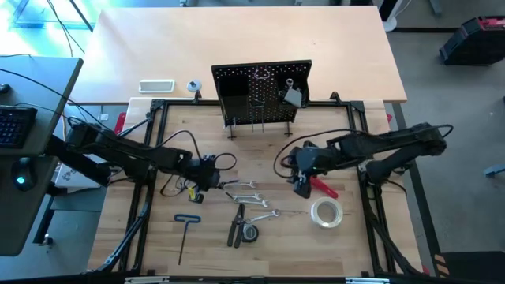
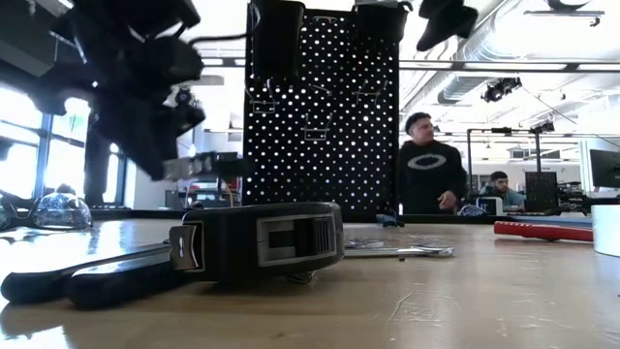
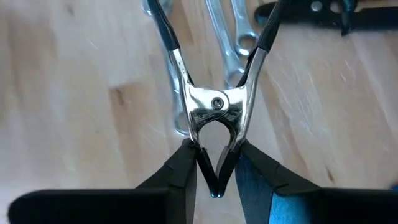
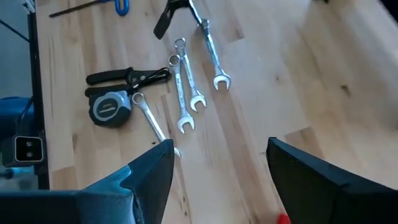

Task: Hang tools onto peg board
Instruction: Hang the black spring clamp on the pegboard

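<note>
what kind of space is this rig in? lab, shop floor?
Probably an open robotics lab or workshop. Exposed silver ceiling ducting runs overhead, people sit at desks with monitors behind the light wooden table, and a black perforated peg board stands over scattered silver wrenches.

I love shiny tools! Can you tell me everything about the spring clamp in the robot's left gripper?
The spring clamp is shiny silver metal, with a round pivot pin and two spread handles in dark sleeves. The jaws of the left gripper pinch its nose end. Silver wrenches lie just beyond it on the wooden table.
</note>
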